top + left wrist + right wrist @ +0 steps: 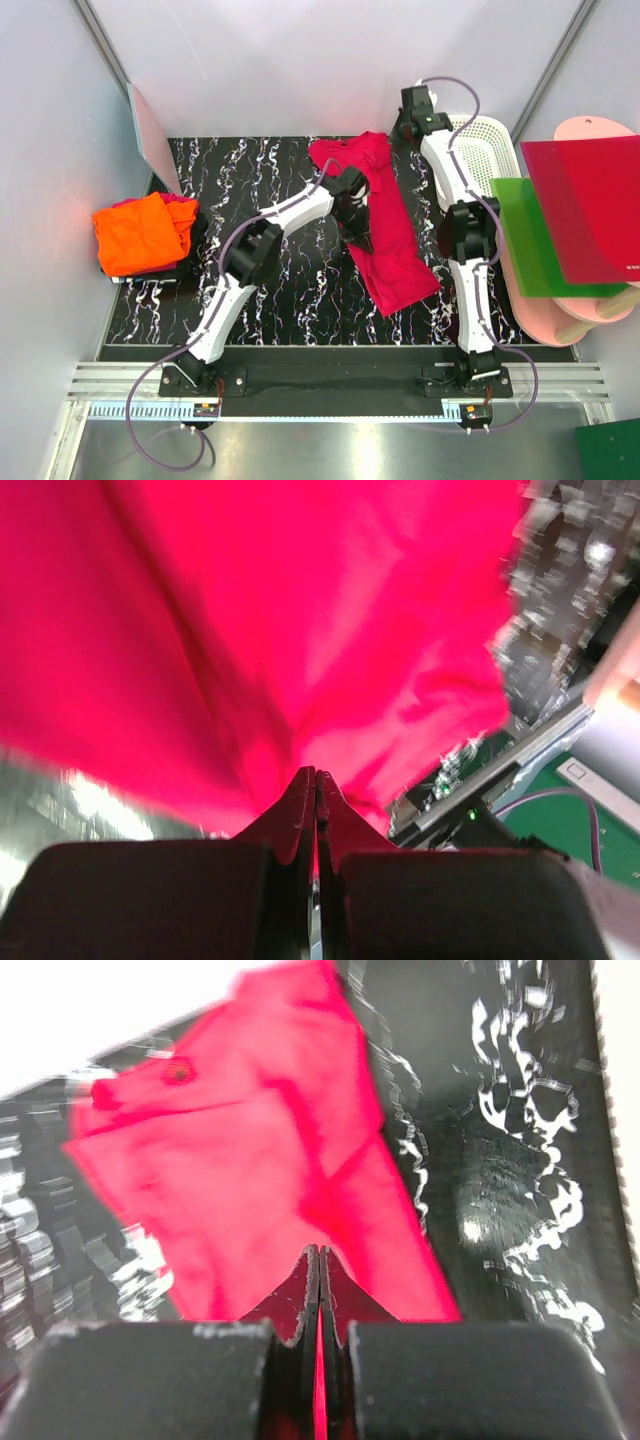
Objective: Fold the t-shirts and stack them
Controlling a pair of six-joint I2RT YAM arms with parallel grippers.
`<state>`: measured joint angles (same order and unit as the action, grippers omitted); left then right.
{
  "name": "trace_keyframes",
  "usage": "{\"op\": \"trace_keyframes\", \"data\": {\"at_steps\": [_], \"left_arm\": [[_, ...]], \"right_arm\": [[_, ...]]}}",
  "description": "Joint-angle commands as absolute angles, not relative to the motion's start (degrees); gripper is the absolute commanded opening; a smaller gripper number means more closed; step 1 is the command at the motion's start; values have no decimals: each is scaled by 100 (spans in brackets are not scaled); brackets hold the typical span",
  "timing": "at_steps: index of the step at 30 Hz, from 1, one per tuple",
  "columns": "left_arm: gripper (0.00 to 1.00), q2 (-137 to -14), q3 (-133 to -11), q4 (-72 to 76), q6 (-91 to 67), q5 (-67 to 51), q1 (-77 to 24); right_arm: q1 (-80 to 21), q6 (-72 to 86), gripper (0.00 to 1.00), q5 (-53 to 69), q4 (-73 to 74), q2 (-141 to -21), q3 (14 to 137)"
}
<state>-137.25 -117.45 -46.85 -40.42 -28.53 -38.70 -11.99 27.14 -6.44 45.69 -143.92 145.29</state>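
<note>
Your top cam sits high, above & behind the left arm base (197, 372) & right arm base (470, 372). It looks steeply down & fwd over the whole bench (300, 300), bases at the bottom edge. Left wrist cam looks out along its own jaws from v. close, so the red t-shirt (300, 630) fills most of the pic, w/ a bench strip at rt. Right wrist cam looks past its jaws too, from a bit further back, angled down at the bench. All 3 views share that shirt & the marbled bench beside it.
</note>
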Motion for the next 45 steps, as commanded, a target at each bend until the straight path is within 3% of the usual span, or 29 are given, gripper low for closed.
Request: {"op": "trace_keyframes", "data": {"at_steps": [1,8,14,17,21,24,25,26,28,32,34,36,38,39,40,41,43,45], "left_arm": [[0,-14290,-11997,-4710,-4289,-3401,-3771],[0,-14388,-11972,-6081,-3605,-2735,-3350],[0,-13545,-11031,-6223,-3077,-1925,-2497],[0,-13509,-11266,-6337,-2708,-2003,-2233],[3,-13351,-11698,-6276,-2294,-2899,-2241],[34,-12807,-11436,-5794,-2390,-3462,-2276],[49,-12640,-11217,-5688,-2425,-3602,-2285],[78,-12343,-11119,-5617,-2434,-3621,-2303],[99,-12025,-10717,-5450,-2435,-3569,-2329],[99,-11200,-9872,-5353,-2434,-3288,-2312],[97,-10917,-9276,-5318,-2443,-3077,-2303],[90,-10469,-8905,-5274,-2496,-2858,-2250],[71,-10014,-8369,-5256,-2601,-2480,-2189],[61,-9854,-8219,-5265,-2645,-2339,-2075],[61,-9705,-7939,-5282,-2733,-2025,-2005],[66,-9425,-7823,-5326,-2786,-1908,-1934],[85,-9194,-7534,-5396,-2847,-1776,-1679],[91,-8965,-7392,-5431,-2830,-1767,-1530]], "right_arm": [[-1239,2294,0,-449,4465,-12965,14020],[-1239,2039,0,-396,4737,-11831,12693],[-1239,1820,0,-256,4737,-10952,10979],[-1231,1811,0,332,4720,-10644,10154],[-1248,1855,43,1446,4650,-10319,9520],[-1248,1872,72,1949,4658,-10143,9133],[-1248,1872,91,2021,4667,-10090,9045],[-1248,1907,99,2091,4658,-9985,8835],[-1248,1951,100,2477,4676,-9923,8667],[-1274,2153,99,3189,4667,-9870,8132],[-1327,2180,88,3427,4667,-9879,7999],[-1441,2215,43,3690,4658,-9966,7919],[-1590,2215,29,3857,4676,-10098,7962],[-1861,2189,29,3902,4789,-10160,8015],[-2011,2180,31,3859,4834,-10186,8077],[-2222,2145,34,3737,4877,-10239,8173],[-2802,2118,43,3517,5071,-10283,8305],[-3275,2214,47,3227,5063,-10318,8332]]}}
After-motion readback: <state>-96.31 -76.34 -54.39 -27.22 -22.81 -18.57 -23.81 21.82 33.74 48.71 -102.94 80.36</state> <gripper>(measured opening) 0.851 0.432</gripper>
